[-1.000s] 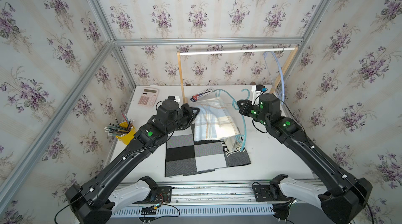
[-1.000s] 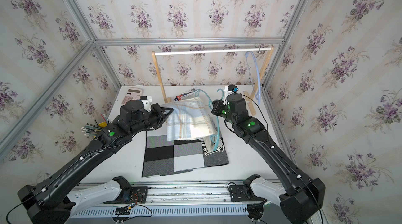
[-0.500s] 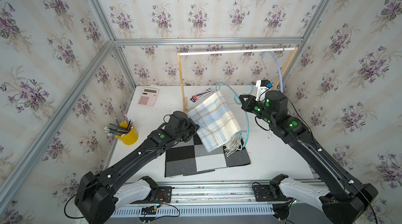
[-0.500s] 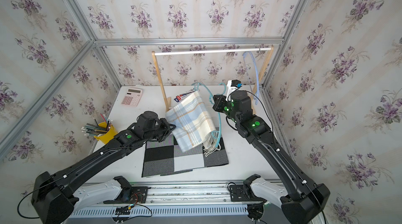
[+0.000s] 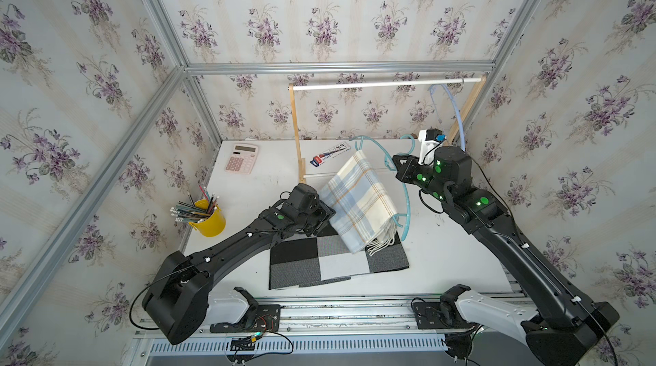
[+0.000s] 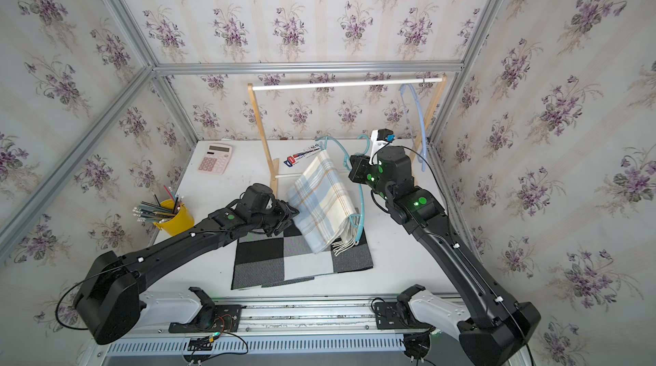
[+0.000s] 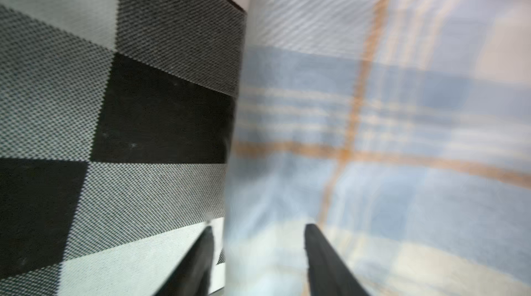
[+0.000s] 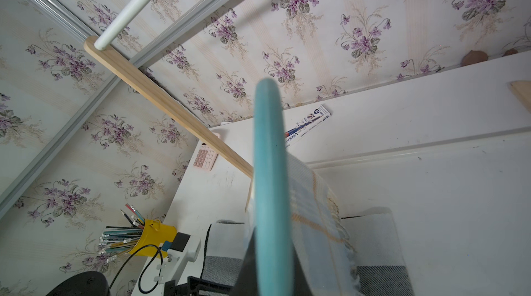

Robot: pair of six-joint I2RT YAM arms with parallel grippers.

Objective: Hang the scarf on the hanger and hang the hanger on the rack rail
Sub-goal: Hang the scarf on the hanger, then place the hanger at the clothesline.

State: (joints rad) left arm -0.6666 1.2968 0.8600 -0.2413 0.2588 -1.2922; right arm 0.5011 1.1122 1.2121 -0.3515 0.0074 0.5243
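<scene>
The 2 fingers (image 7: 321, 260) of the left gripper (image 7: 258, 227) stand spread, with the edge of the scarf (image 7: 373, 136) between them. The blur hides whether the cloth touches either one. The right gripper (image 5: 397, 165) is clenched on the teal hanger (image 5: 408, 201) close to its hook, holding it tilted above the middle of the table (image 5: 454, 261). The plaid scarf is draped over the hanger. Its fringed end hangs down over the right part of the checkered mat (image 5: 305, 264), which lies toward the table's near edge.
</scene>
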